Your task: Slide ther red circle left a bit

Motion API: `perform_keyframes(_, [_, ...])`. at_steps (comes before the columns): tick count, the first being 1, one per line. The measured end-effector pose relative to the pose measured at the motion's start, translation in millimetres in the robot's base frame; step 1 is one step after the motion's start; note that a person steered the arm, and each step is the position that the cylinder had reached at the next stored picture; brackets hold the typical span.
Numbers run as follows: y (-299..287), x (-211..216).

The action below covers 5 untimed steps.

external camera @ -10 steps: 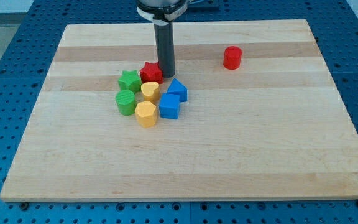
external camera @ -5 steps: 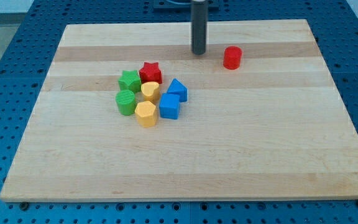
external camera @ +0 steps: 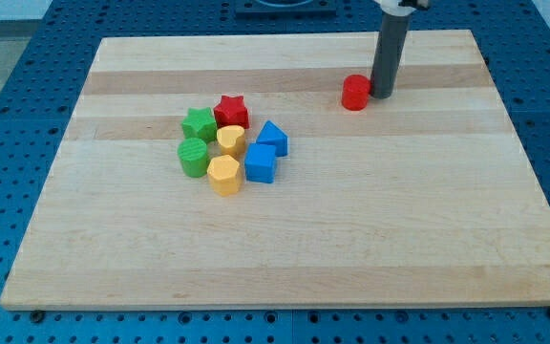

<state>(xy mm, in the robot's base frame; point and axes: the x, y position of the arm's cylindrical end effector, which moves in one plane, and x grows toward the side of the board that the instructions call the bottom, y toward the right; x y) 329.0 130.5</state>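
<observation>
The red circle (external camera: 355, 93) is a short red cylinder standing on the wooden board (external camera: 285, 239) toward the view's upper right. My tip (external camera: 383, 94) rests on the board just to the right of the red circle, touching it or nearly so. The dark rod rises straight up from there and leaves the view at the top.
A cluster sits left of centre: a red star (external camera: 231, 111), a green star (external camera: 198, 123), a green cylinder (external camera: 194, 158), a small yellow block (external camera: 231, 139), a yellow hexagon (external camera: 223, 175), a blue pointed block (external camera: 272, 137) and a blue cube (external camera: 261, 163).
My tip moved from beside the red star up and to the right across the board, and now stands at the red circle's right side. The red circle has shifted slightly toward the front; the blocks in the cluster have not moved.
</observation>
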Motion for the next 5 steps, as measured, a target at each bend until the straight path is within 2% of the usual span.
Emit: perform_keyframes(5, [-45.4, -12.5])
